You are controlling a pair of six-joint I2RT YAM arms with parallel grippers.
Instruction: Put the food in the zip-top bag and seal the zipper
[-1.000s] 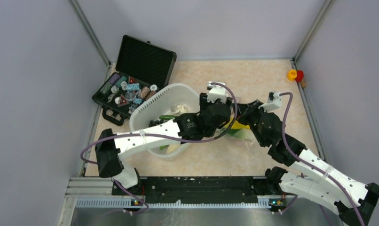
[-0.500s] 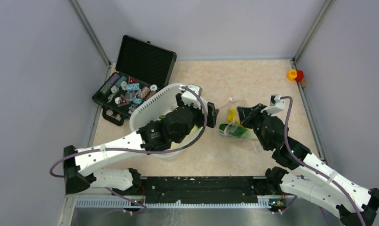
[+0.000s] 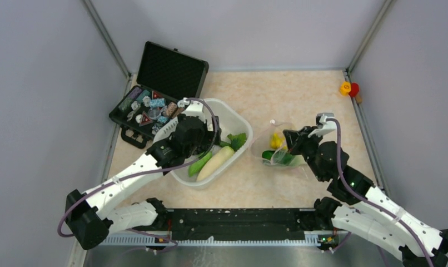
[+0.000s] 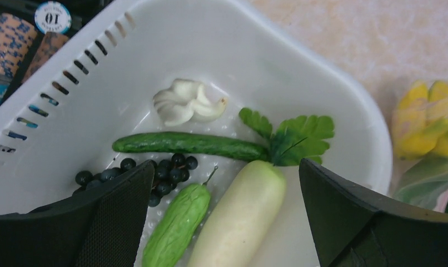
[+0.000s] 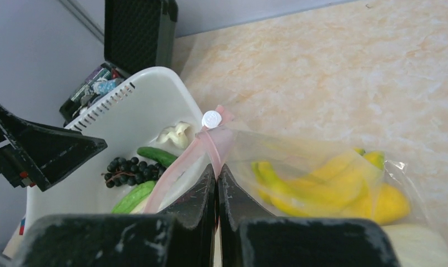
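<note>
The zipper (image 5: 212,143) is pinched by the right gripper (image 5: 217,183); food in the tub below the left gripper (image 4: 227,214)'s spread jaws must be grasped next.

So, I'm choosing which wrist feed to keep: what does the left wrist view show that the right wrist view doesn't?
Left wrist only: the white radish with its green leaves, in the tub. Right wrist only: the right gripper shut on the zip-top bag mouth, by the zipper and its white slider. Both: tub, cucumber, grapes, yellow bananas inside the bag.
</note>
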